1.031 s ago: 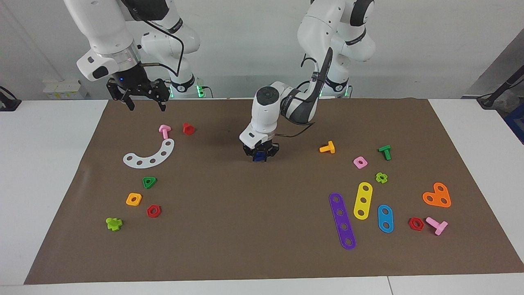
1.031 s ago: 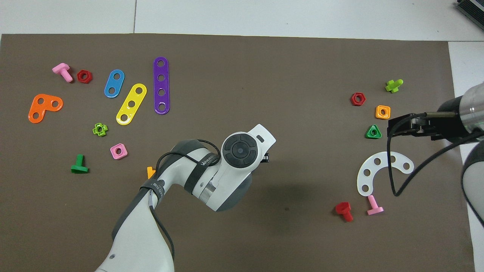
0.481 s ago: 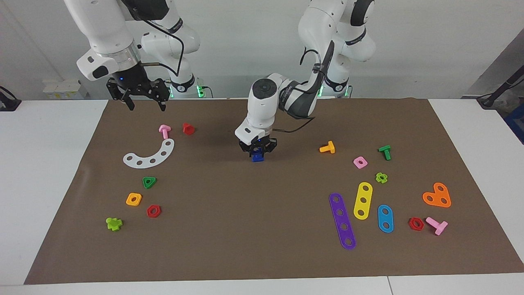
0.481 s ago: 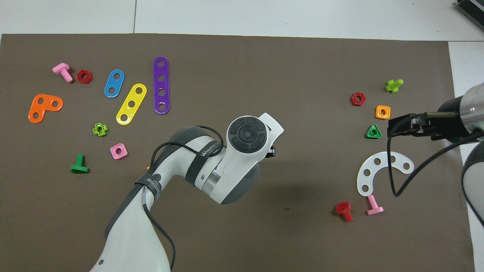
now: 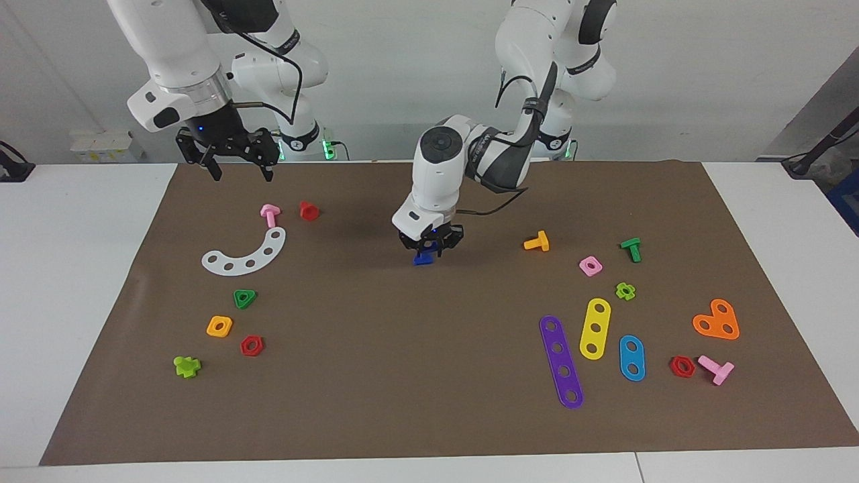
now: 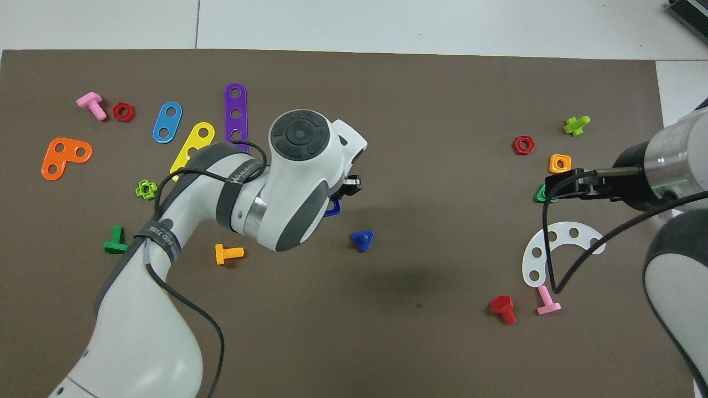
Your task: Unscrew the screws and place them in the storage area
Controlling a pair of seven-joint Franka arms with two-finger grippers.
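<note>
A royal-blue screw [image 5: 422, 259] stands on the brown mat near its middle; it also shows in the overhead view [image 6: 362, 240]. My left gripper [image 5: 430, 247] hangs just above it, slightly toward the left arm's end. It is shut on a blue nut [image 6: 332, 209], most of which is hidden under the wrist. The storage area [image 5: 239, 324] is the bare mat amid the green triangular nut [image 5: 245, 298], the orange square nut [image 5: 219, 326] and the red hexagonal nut [image 5: 251, 345]. My right gripper [image 5: 239, 171] waits open, raised over the mat near the green triangular nut.
A white curved plate [image 5: 247, 255] and a red bolt [image 5: 309, 210] lie near the storage area. An orange bolt [image 5: 537, 241], a green bolt [image 5: 631, 249] and purple [image 5: 561, 362], yellow and light-blue strip plates lie toward the left arm's end.
My left gripper has lifted off the blue screw and shifted a little toward the left arm's end. The screw stays on the mat, now uncovered in the overhead view. The right gripper has barely moved.
</note>
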